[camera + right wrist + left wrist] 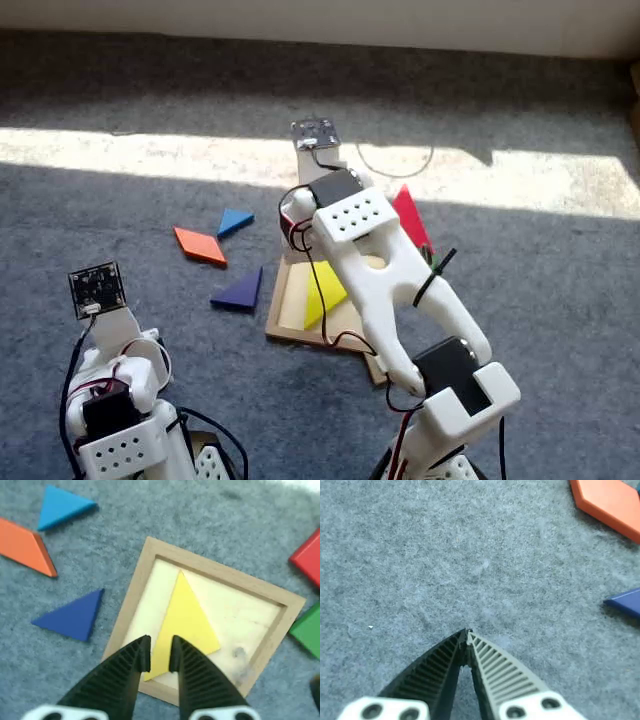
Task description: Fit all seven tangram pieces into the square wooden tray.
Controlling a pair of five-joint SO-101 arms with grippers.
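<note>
The square wooden tray [225, 576] [276, 305] lies on grey carpet with one yellow triangle [185, 620] [325, 288] flat inside it. My right gripper [159, 645] hovers over the tray's near edge and the yellow triangle's corner, narrowly open with nothing between its fingers. Beside the tray lie a dark blue triangle [75, 617] [240, 292], an orange parallelogram [25, 547] [200, 246] and a light blue triangle [60, 506] [235, 220]. On the tray's other side are a red piece [307, 557] [410, 215] and a green piece [307, 630]. My left gripper [468, 632] is shut over bare carpet.
The right arm [380, 270] stretches over the tray in the high view and hides much of it. The left arm [110, 400] sits at the near left. A sunlit band [150, 155] crosses the carpet beyond the pieces.
</note>
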